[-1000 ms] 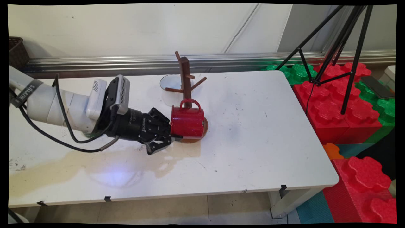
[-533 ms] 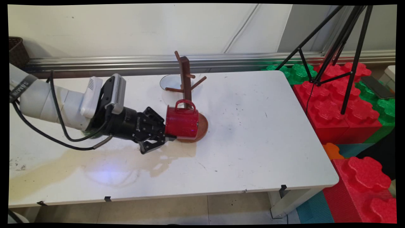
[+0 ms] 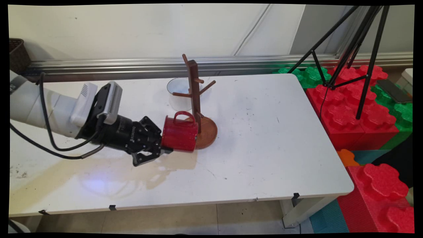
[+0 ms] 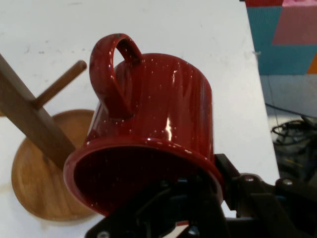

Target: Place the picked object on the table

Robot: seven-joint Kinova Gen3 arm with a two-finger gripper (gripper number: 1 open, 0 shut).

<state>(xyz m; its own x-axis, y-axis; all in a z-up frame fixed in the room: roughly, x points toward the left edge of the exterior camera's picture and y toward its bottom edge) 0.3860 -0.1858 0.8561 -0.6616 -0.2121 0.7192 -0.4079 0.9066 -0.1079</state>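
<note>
Red mug (image 3: pixel 178 133) is in my gripper (image 3: pixel 164 145), lying on its side above the table (image 3: pixel 264 132), with its open mouth toward my wrist and its bottom toward 3 o'clock in the main view. My fingers pinch its rim: one goes inside the mouth and one presses the outer wall, as the hand view shows at the lower edge of the mug (image 4: pixel 148 148). I judge this hold is chosen because the rim is a thin part that my fingers can close on.

Its handle (image 3: pixel 181 115) points up, to 12 o'clock, free of my fingers. Just beyond the mug, at 3 o'clock of it, stands the wooden mug tree (image 3: pixel 194 89) on its round base (image 3: pixel 207 132). The mug's bottom is over the near edge of this base, close to the post; I cannot tell if they touch. The lowest peg (image 4: pixel 60 84) shows in the hand view at about 10 o'clock of the handle, apart from it.

Behind the tree, at 12 o'clock, sits a white cup (image 3: pixel 176 89). A yellowish shadow (image 3: pixel 99 168) spreads on the table under my arm.
</note>
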